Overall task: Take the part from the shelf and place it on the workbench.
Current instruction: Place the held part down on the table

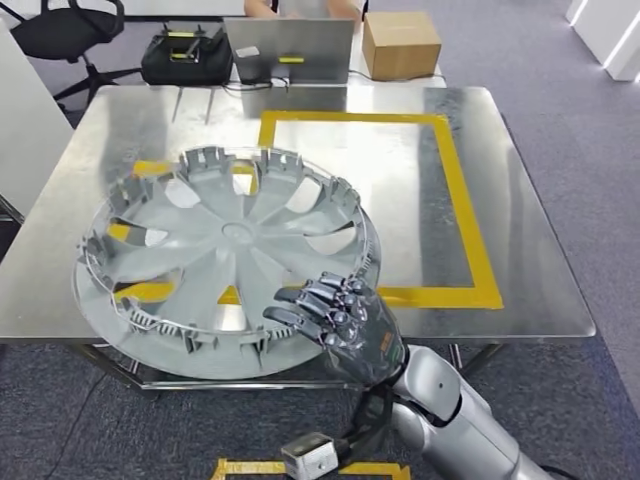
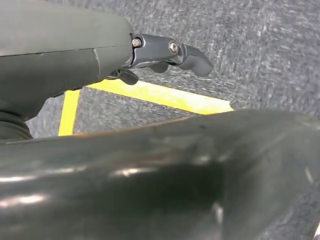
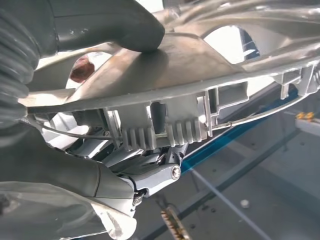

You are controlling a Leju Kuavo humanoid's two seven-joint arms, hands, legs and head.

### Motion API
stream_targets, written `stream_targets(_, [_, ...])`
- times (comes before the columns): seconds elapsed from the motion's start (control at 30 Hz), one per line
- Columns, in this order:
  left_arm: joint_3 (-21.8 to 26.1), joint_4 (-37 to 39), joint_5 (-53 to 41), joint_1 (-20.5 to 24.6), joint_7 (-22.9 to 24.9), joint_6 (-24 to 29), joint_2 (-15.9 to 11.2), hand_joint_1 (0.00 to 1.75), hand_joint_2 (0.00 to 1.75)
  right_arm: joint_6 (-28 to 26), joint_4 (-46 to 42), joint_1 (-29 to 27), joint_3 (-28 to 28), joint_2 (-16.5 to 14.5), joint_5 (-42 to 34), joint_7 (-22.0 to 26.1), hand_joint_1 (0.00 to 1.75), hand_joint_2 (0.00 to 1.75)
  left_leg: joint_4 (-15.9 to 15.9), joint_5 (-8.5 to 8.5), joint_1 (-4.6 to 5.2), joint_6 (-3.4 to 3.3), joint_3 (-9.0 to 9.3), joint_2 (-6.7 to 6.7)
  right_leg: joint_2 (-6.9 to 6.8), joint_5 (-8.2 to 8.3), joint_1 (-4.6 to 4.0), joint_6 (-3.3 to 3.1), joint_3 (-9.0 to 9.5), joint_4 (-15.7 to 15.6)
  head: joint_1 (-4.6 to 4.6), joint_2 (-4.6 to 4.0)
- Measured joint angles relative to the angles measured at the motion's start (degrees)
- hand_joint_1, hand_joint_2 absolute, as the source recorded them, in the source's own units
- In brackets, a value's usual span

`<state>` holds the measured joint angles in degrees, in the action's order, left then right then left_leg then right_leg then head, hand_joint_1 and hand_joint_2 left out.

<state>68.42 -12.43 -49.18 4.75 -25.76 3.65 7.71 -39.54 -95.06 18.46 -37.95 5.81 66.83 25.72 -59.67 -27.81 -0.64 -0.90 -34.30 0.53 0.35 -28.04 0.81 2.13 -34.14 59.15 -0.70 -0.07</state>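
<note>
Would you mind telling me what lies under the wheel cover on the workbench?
Under the wheel cover, the metal workbench and parts of its yellow tape show through the spoke openings. The rest is covered. The right robot hand grips the cover's near rim.

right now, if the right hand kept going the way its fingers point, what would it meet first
The right hand already grips the wheel cover at its near rim, so it would likely push further onto that cover.

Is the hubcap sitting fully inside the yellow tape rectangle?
No. In the head view the hubcap overlaps the yellow tape rectangle's left side and overhangs the table's near edge.
</note>
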Motion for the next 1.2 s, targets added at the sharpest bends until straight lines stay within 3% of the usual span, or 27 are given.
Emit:
stream_targets(0.1, [-0.5, 0.0, -0.4, 0.2, -0.1, -0.5, 0.0, 0.00, 0.00, 0.0, 2.0, 3.1, -1.3, 0.0, -0.5, -2.7, 1.75, 1.75, 0.0, 0.01, 0.10, -0.04, -0.07, -0.19, 0.27, -0.21, -0.04, 0.10, 0.30, -0.7, 0.13, 0.01])
stream_targets(0.37, [-1.5, 0.0, -1.8, 0.7, 0.3, -2.1, 0.0, 0.00, 0.00, 0.5, 9.7, 9.4, -3.8, 0.0, 0.6, -9.0, 1.75, 1.75, 1.0, 0.36, -0.01, 0.47, 0.39, -0.22, 0.23, -0.46, -0.19, -0.42, 0.31, -0.6, 0.12, 0.01])
stream_targets(0.5, [-2.4, 0.0, -2.9, 1.0, 0.9, -3.2, 0.0, 0.00, 0.00, 2.0, 17.3, 14.0, -4.0, 0.0, 0.8, -11.8, 1.75, 1.75, 1.1, 0.46, -0.05, 0.80, 0.39, -0.20, 0.13, -0.45, -0.22, -0.53, 0.33, -0.6, 0.09, 0.01])
stream_targets(0.83, [-4.0, 0.0, -3.8, 2.2, 1.1, -4.0, 0.3, 0.00, 0.00, 4.2, 38.3, 23.3, -3.1, -0.8, 2.9, -16.0, 1.75, 1.75, 0.9, 0.51, 0.12, 0.87, 0.33, -0.11, 0.00, -0.28, -0.09, -0.58, 0.40, -0.6, 0.08, 0.01])
stream_targets(1.2, [-4.9, 0.0, -4.0, 2.5, 1.1, -4.2, 0.5, 0.00, 0.00, 4.0, 55.3, 27.6, 0.6, -1.0, 3.5, -19.0, 1.75, 1.75, 0.9, 0.50, 0.12, 0.86, 0.31, -0.08, 0.00, -0.28, -0.08, -0.57, 0.38, -0.6, 0.08, 0.01])
